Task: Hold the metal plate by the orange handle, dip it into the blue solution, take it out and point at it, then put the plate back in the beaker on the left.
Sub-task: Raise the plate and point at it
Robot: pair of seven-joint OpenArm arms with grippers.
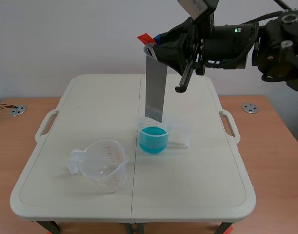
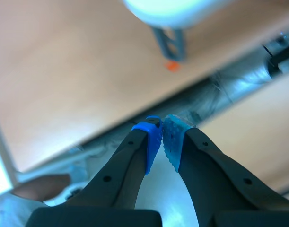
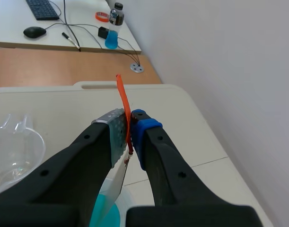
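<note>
Currently the orange handle (image 1: 146, 37) is clamped between the pads of the right gripper (image 1: 153, 43), which is held high over the far half of the table (image 1: 197, 185) on an arm coming in from the right. The plate (image 1: 156, 87) hangs from the handle, nearly upright with a slight tilt, its grey face turned toward the near side. Its lower edge is seen at the rim of the right beaker (image 1: 161, 146), which stands near the middle of the table and holds the blue solution (image 1: 152, 136); whether the edge touches the liquid cannot be told. The left beaker (image 1: 107, 168), clear with red marks, is set near and left of the right beaker, apart from it, with its grip turned to the left. In the right wrist view the right gripper (image 3: 130, 125) is seen pinched on the thin handle (image 3: 123, 109), which sticks up past the fingertips, while the plate (image 3: 113, 189) runs down under the fingers toward the solution (image 3: 106, 215), and the left beaker (image 3: 16, 156) is seen beside it. The left arm is not seen in the scene view. In its own view the left gripper (image 2: 162, 135) is brought together on nothing, the blue pads (image 2: 153, 142) all but touching, with a wooden surface behind them.
</note>
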